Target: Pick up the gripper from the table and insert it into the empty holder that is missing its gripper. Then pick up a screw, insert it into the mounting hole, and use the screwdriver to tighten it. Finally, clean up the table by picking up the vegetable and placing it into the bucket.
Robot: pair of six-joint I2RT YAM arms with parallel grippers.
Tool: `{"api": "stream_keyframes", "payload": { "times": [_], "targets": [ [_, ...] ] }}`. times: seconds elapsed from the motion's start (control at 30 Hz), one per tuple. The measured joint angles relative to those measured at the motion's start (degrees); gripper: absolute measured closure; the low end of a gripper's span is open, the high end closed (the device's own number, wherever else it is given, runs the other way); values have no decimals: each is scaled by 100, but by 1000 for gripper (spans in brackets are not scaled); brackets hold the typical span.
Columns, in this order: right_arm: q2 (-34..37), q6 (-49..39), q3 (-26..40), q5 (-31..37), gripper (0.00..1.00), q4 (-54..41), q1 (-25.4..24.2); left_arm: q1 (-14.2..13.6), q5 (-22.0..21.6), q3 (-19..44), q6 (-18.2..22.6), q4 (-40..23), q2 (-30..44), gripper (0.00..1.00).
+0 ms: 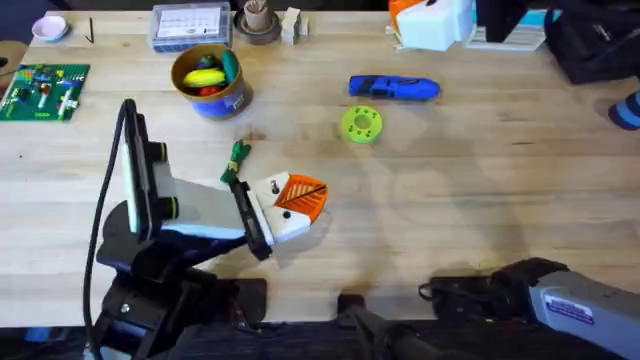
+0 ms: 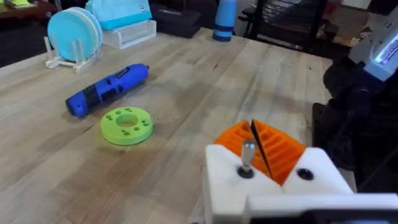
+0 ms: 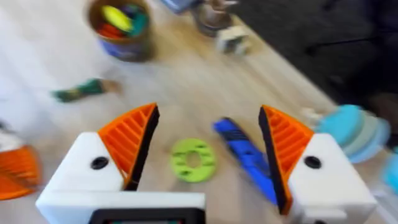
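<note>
One screwdriver (image 1: 393,88), one green disc (image 1: 361,124), one vegetable (image 1: 237,155) beside the left gripper (image 1: 300,200), whose fingers meet; right gripper (image 3: 205,152) gapes wide.

Left gripper (image 1: 300,200) low, jaws together; right gripper (image 3: 205,149) jaws apart.

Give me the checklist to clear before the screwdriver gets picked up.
1. Screw in the holder: ok, but it stands proud, untightened.
2. Screwdriver lying free on the table: ok.
3. Right pincer open: ok.
4. Left pincer pads shut together: ok.
5. Vegetable in the bucket: not ok, it lies on the table.
6. Screwdriver tip condition: cannot tell.
</note>
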Motion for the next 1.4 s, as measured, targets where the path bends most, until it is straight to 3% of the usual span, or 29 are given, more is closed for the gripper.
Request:
{"api": "stream_keyframes", "payload": {
  "times": [0.23, 0.5, 0.73, 1.0, 1.17, 1.4],
  "targets": [
    [13, 1417, 0, -1699, 7, -542, 41, 0, -9, 0, 0, 4, 0, 991],
    [239, 2119, 0, -2264, 8, -1208, 831, 0, -20, 2, 0, 4, 0, 991],
    [411, 2024, 0, -2251, 8, -1302, 1740, 0, -20, 0, 0, 4, 0, 991],
    [659, 1426, 0, -1187, 19, -1528, 2910, 0, -20, 0, 0, 4, 0, 991],
    [913, 1284, 0, -762, 170, -1280, 3418, 0, -20, 0, 0, 4, 0, 991],
    [1274, 1257, 0, -610, 284, -1067, 3541, 0, -20, 0, 0, 4, 0, 991]
  ]
}}
